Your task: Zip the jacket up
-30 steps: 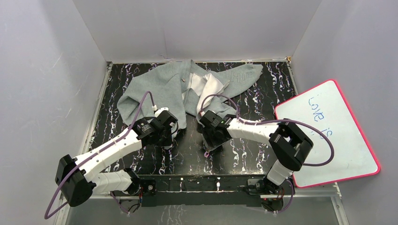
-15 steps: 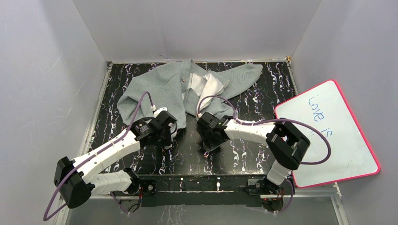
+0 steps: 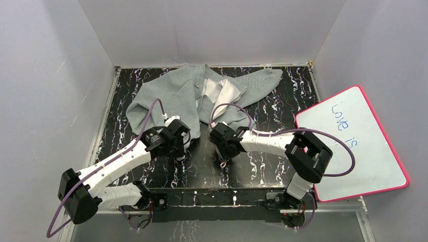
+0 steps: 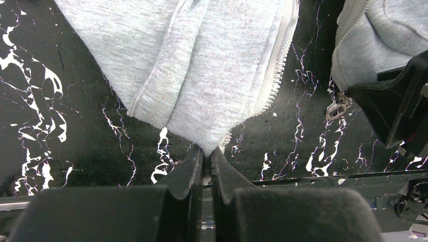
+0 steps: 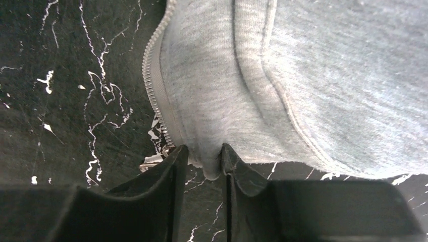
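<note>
The light grey fleece jacket (image 3: 171, 93) lies open and crumpled at the back of the black marbled table, white lining showing in the middle. My left gripper (image 3: 182, 146) is shut on the bottom corner of the left front panel (image 4: 212, 91), right by its white zipper teeth (image 4: 275, 75). My right gripper (image 3: 222, 151) is closing on the bottom hem of the right front panel (image 5: 212, 101), next to its zipper teeth (image 5: 156, 96). The metal zipper pull (image 4: 337, 108) hangs at that panel's bottom corner. The two hem corners are a short gap apart.
A white board with a pink rim (image 3: 353, 143) and blue writing lies at the right, over the table's edge. Grey walls close in the table on the left, back and right. Purple cables loop over both arms.
My right gripper has moved a little left, its hem corner staying about where it was. The left gripper has barely moved.
</note>
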`<state>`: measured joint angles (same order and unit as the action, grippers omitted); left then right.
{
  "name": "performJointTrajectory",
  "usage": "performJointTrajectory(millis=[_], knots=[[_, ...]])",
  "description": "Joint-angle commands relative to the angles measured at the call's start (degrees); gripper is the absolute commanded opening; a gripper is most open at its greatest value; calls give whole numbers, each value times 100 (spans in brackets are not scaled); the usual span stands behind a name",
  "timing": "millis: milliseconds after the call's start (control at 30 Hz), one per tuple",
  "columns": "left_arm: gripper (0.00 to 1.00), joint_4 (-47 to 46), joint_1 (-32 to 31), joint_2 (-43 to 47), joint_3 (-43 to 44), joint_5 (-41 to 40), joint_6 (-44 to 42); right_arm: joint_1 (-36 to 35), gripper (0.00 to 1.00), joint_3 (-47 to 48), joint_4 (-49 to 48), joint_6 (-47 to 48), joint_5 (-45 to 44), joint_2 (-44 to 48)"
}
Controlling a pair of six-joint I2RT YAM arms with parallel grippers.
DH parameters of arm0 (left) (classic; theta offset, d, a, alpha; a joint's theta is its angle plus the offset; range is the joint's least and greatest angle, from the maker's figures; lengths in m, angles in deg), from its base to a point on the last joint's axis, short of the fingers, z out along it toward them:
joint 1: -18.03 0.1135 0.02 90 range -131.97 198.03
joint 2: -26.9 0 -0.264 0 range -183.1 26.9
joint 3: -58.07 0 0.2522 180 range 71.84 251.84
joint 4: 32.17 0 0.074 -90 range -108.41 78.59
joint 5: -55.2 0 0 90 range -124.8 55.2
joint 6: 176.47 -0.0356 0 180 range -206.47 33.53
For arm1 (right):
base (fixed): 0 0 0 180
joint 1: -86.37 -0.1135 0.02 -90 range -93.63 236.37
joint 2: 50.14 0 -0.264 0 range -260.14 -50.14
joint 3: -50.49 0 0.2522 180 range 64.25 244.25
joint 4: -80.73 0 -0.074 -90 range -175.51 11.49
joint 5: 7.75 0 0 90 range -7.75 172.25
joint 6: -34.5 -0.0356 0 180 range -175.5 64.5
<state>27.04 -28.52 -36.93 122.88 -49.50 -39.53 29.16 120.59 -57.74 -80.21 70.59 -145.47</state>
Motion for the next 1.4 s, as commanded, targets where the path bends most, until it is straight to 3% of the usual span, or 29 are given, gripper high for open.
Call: performJointTrajectory(millis=[0, 167, 567, 867, 1100, 1267, 1367], knots=[[0, 128, 42, 198, -25, -164, -9, -138, 31, -370, -73, -236, 48, -350], [0, 174, 45, 221, 2, -182, -23, -174, 0, -325, -34, -276, 52, -390], [0, -46, 49, 470, -81, 84, 133, -168, 0, 264, 243, -924, 78, 308], [0, -607, 54, 1076, -342, 354, 768, -147, 0, 87, -364, -1701, 200, 1564], [0, -2314, 54, 2095, -934, 310, 1970, -88, 0, -817, -2016, -2683, 50, 3398], [0, -4368, 54, 2359, -1722, 487, 2145, -11, 0, -1431, -3564, -2992, 479, 3874], [0, -4946, 52, 2436, -1880, 538, 2046, 28, 0, -1640, -4070, -3050, 721, 3972]])
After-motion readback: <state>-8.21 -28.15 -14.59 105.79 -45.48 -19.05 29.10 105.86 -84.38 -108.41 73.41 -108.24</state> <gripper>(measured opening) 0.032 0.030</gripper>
